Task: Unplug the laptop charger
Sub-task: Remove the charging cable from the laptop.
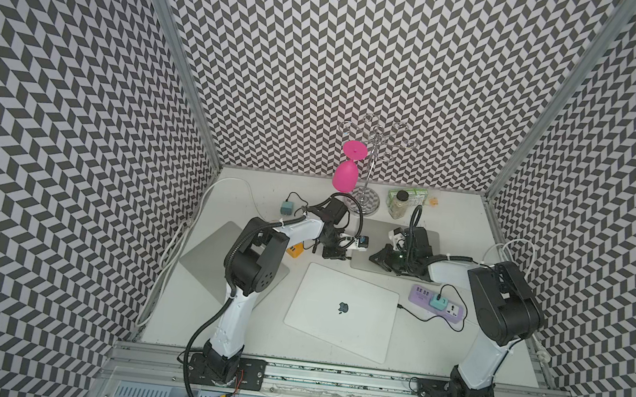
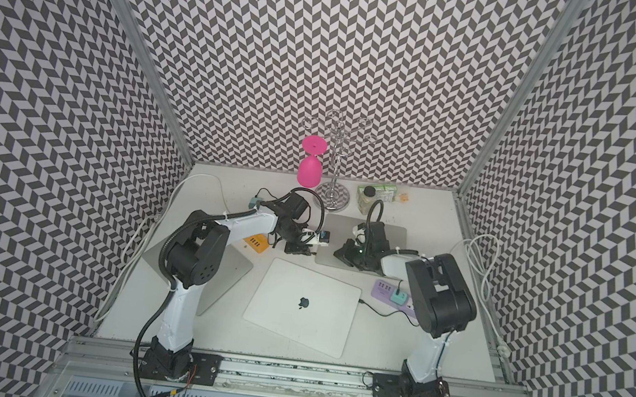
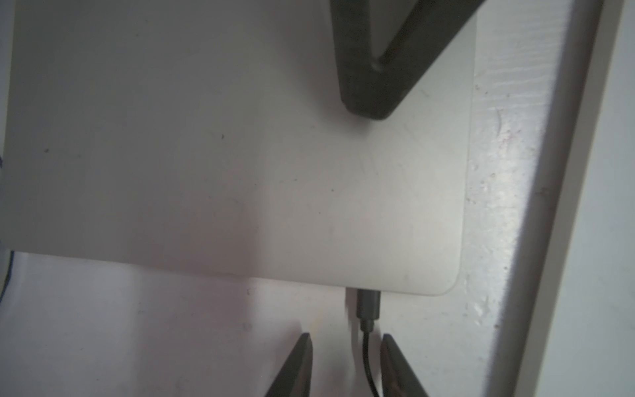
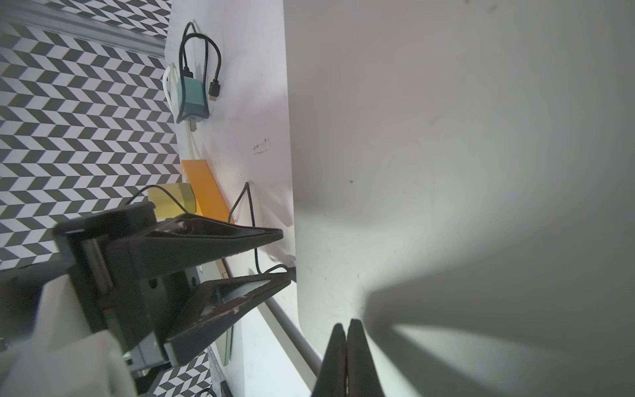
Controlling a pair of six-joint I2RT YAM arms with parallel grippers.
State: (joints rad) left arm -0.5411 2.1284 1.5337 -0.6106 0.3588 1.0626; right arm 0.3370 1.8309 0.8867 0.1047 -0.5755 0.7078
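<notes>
Charger plug (image 3: 368, 306) lengthwise, square into laptop (image 3: 240, 154) edge

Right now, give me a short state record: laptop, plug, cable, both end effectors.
laptop: grey, lid closed, at the back of the table
charger plug: seated in the laptop's edge, not yet pulled
cable: runs between the left fingers
left end effector: open, jaws straddling the cable just behind the plug, not clamped
right end effector: shut, tip on the laptop lid, apparently bracing it
nearby: Apple-logo laptop, its own cable running to the purple power strip
</notes>
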